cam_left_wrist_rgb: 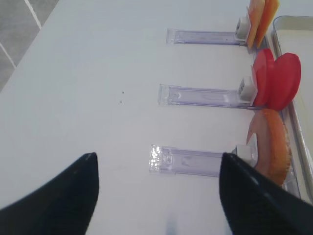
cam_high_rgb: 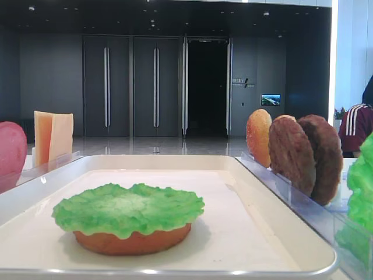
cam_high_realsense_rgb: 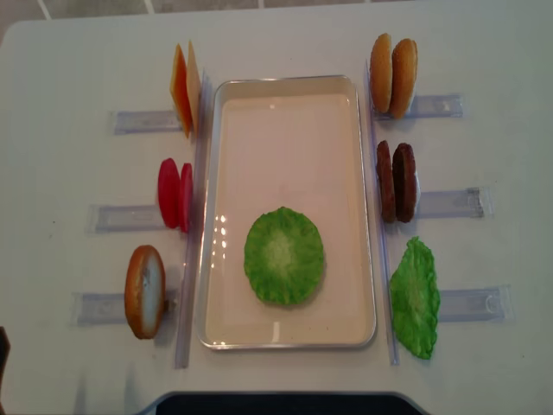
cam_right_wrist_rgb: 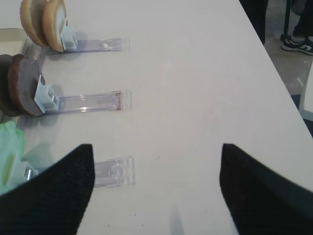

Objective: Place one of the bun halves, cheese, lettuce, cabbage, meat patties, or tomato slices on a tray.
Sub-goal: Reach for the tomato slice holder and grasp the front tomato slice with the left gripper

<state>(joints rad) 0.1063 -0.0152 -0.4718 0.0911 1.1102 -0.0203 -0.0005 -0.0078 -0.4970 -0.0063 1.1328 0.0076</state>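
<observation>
On the tray, lettuce over bun half; both jaws spread.

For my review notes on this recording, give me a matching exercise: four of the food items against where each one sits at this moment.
Items:
1. lettuce
2. tomato slices
3. meat patties
4. cheese

Places:
A. standing in a holder right of the tray, middle row
B. lying on a bun half on the tray
C. standing left of the tray, far row
D. standing left of the tray, middle row

Pairs: 1-B, 2-D, 3-A, 4-C
</observation>
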